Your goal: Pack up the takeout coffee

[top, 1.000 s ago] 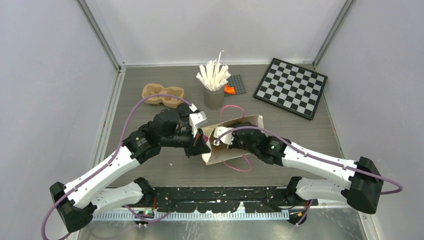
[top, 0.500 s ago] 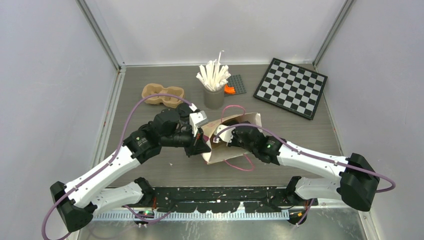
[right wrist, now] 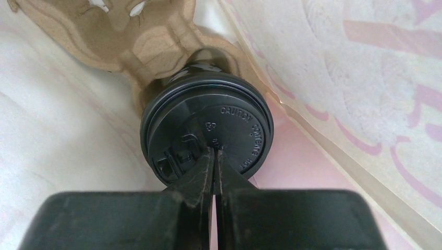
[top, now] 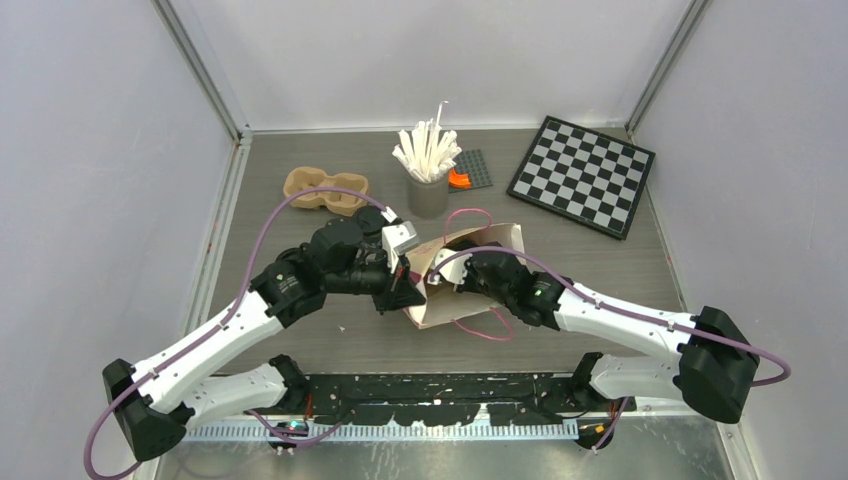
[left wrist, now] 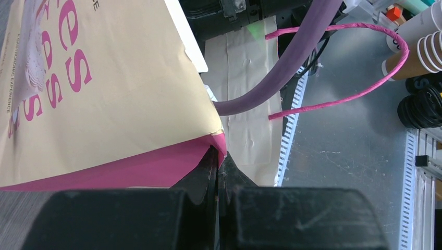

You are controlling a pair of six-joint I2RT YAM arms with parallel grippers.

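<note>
The takeout coffee cup [right wrist: 206, 133] sits in a tray [right wrist: 151, 41] inside the paper bag [left wrist: 104, 88], the closed right hand [right wrist: 215, 156] at its lid [right wrist: 237, 130], the left hand [left wrist: 218, 161] pinching the bag's edge; it looks light and tippy, so hold its sides, not the slippery lid.

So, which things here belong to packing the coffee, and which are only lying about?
For the job: paper bag, coffee cup, tray holding it.
Lying about: spare tray, cup of white sticks, chessboard, grey plate with an orange piece.
</note>
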